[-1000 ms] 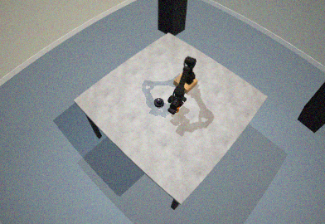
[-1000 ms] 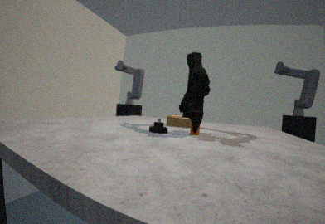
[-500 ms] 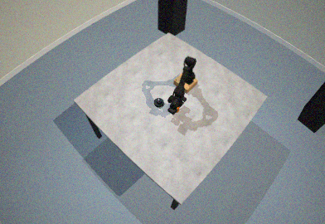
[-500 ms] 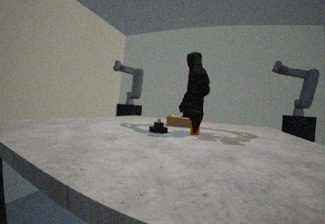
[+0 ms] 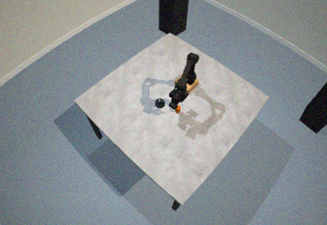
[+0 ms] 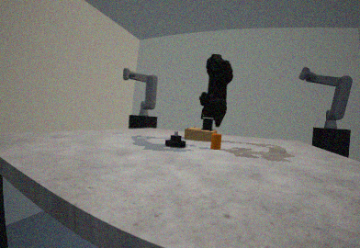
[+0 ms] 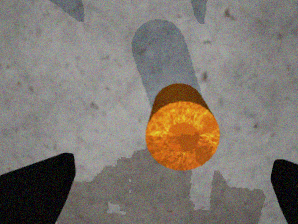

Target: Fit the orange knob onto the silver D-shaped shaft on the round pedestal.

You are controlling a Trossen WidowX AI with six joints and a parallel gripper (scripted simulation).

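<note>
The orange knob stands upright on the table. Its round upper face shows in the wrist view with a darker patch at the middle; I cannot tell whether that is a hole. My gripper is open and empty, just above the knob, with a fingertip well off to either side in the wrist view. The black round pedestal stands to the knob's left in the top and exterior views. Its silver shaft points up; its flat side is too small to make out.
The pale table carries everything. A tan block lies at the arm's base, behind the knob. Arm shadows fall around the pedestal and knob. Two grey arms on black stands are beyond the table.
</note>
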